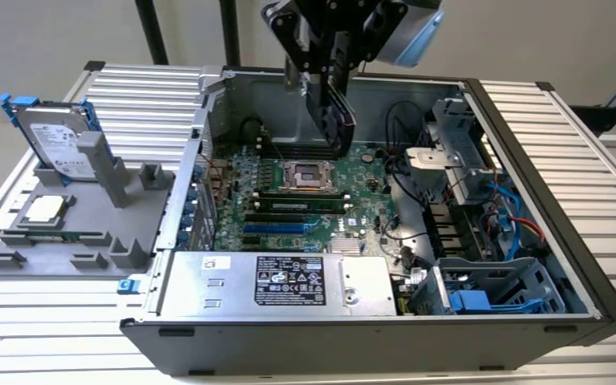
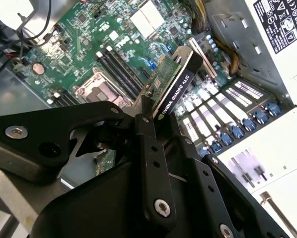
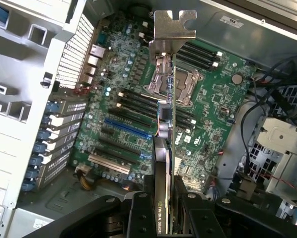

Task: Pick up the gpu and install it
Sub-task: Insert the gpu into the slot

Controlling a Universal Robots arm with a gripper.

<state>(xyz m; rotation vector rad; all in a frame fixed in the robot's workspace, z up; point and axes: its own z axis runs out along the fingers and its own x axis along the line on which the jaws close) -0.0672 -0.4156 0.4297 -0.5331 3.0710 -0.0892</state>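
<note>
Exterior view, from its left: 1 grey fixture (image 1: 46, 269) lies on the ribbed tabletop (image 1: 51, 321). At its far end a hard drive (image 1: 57, 143) with blue rails stands upright. Nearer, a square processor chip (image 1: 47, 210) lies flat. Nearest, a narrow green memory stick (image 1: 57, 237) sits on edge in a holder.

Just right of the fixture is the open computer case (image 1: 340, 345), lying on its side with the motherboard (image 1: 286, 212) facing up. The power supply (image 1: 276, 281) fills the case's near left corner.

Over the far part of the motherboard the jaws are clenched on the gpu (image 1: 336, 120). The card hangs upright from them, clear of the board. Its lower end is just above the far side of the open processor socket (image 1: 314, 172). It is in no slot; the blue expansion slot (image 1: 276, 228) lies nearer, well apart from it.

Second wrist view: the 2 black jaws press on opposite faces of the gpu (image 2: 174, 87), its black shroud edge towards us and the green board behind.

First wrist view: we see the gpu (image 3: 169, 144) edge-on, with its silver bracket (image 3: 173, 29) at the end away from the jaws.

Exterior view's right: loose cables (image 1: 500, 216) run down to a grey drive cage (image 1: 500, 277) in the near right corner.
</note>
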